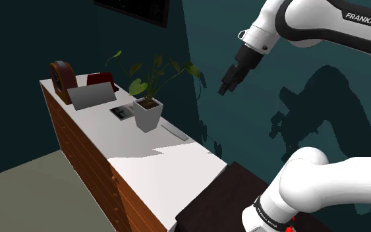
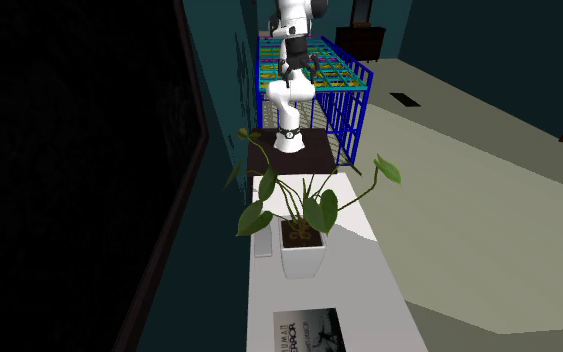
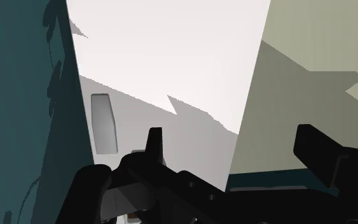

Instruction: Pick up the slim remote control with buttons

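Several things line the white dresser top (image 1: 171, 165) in the shoulder view. From the left come a brown round clock-like piece (image 1: 62, 79), a grey leaning panel (image 1: 91, 97), a flat printed booklet (image 1: 123, 112) and a leafy plant in a white pot (image 1: 147, 115). Next is the slim grey remote (image 1: 175, 132), lying flat along the wall edge, just beside the pot at about four o'clock from it. Farther right, between one and two o'clock from the remote and well apart from it, the black gripper (image 1: 228, 82) hangs in the air. In the wrist view its fingers (image 3: 154, 143) stand apart, clasping nothing, and the remote lies off to one side, not between them. I judge that nothing of the task is done: approach, descent, clasp and lift all remain.
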You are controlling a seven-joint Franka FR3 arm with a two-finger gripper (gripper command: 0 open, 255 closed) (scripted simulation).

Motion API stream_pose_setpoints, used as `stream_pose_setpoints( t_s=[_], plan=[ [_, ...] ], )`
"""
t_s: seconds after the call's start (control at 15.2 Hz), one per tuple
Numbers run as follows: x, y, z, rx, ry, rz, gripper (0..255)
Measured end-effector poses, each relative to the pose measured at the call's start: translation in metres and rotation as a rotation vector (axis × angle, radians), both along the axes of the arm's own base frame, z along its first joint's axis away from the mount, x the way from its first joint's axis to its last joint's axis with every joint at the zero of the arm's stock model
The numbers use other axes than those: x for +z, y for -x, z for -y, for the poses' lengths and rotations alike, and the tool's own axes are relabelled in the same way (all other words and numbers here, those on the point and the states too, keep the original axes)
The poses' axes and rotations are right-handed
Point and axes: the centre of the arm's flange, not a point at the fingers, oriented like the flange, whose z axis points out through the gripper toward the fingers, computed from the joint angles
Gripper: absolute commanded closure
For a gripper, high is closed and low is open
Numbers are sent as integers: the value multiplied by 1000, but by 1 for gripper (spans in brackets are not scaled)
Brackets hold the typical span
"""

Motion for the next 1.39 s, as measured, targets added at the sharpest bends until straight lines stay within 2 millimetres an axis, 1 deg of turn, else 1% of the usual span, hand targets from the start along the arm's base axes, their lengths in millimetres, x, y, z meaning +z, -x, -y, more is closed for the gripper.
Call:
stream_pose_setpoints(
  t_s=[0.07, 0.13, 0.2, 0.46, 0.53, 0.59, 0.66, 0.79, 1.12, 1.39],
  plan=[
    [0, 0, 0, 0, 0, 0, 0],
    [-3, -4, 2, 0, 1, -2, 0],
    [-11, -11, 2, -1, 4, -6, 0],
    [-51, -44, 13, -6, 15, -23, 0],
    [-63, -52, 13, -7, 18, -28, 0],
    [-72, -63, 15, -8, 21, -31, 0],
    [-78, -69, 17, -9, 24, -35, 0],
    [-100, -87, 20, -11, 31, -44, 0],
    [-144, -132, 38, -17, 46, -65, 0],
    [-187, -162, 45, -21, 58, -81, 0]
  ],
)
